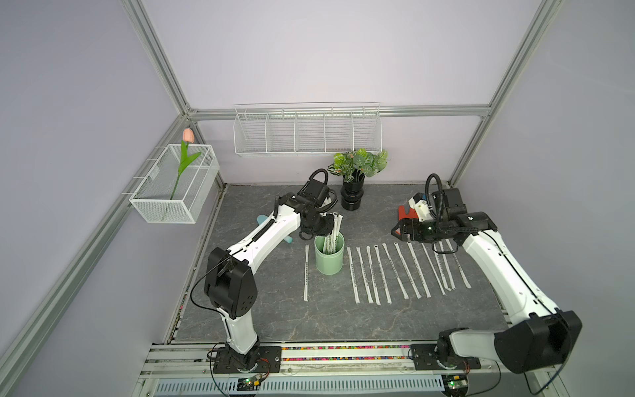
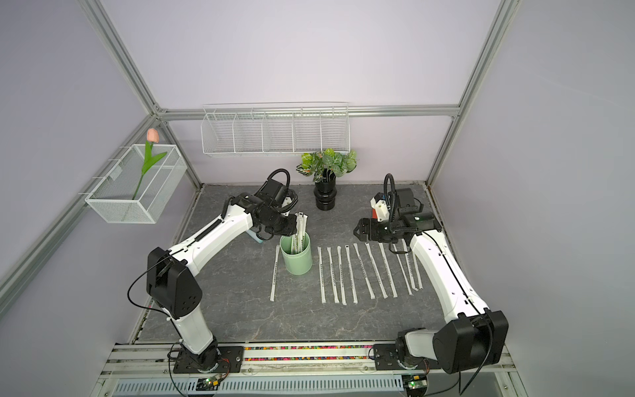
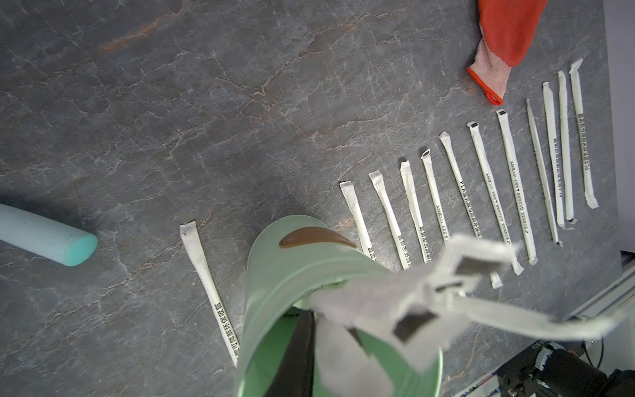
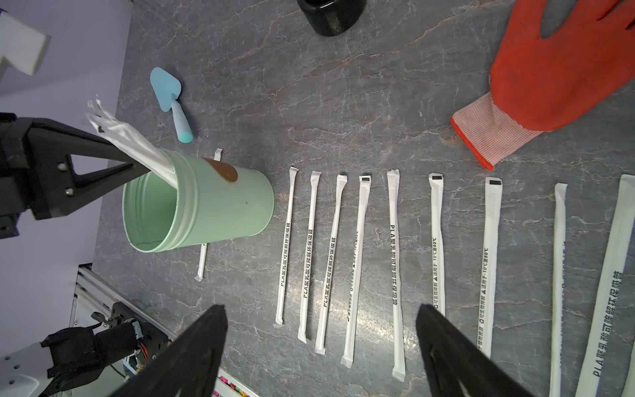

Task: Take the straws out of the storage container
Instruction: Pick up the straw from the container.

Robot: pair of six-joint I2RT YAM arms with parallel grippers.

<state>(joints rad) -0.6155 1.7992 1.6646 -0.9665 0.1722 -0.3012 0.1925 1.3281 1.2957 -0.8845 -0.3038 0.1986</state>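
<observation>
The storage container, a pale mint-green cup (image 1: 329, 256) (image 2: 296, 254) (image 4: 213, 206), stands upright left of the table's centre. A small bundle of white-wrapped straws (image 1: 335, 227) (image 4: 137, 144) leans out over its far rim. My left gripper (image 1: 328, 225) (image 3: 330, 340) reaches into the cup's mouth, shut on these straws; one dark finger (image 3: 302, 343) shows inside the cup. Several more straws (image 1: 395, 271) (image 4: 357, 257) lie in a row to the right of the cup. One straw (image 1: 305, 275) lies to its left. My right gripper (image 1: 395, 231) (image 4: 319, 311) hovers open over the middle of the row, holding nothing.
A black ribbed vase (image 1: 351, 197) with green leaves stands behind the cup. A red glove (image 1: 402, 211) (image 4: 567, 68) lies at the back right. A teal trowel (image 4: 171, 103) lies to the left of the cup, under my left arm. White wire baskets (image 1: 307, 130) (image 1: 175, 185) hang on the walls.
</observation>
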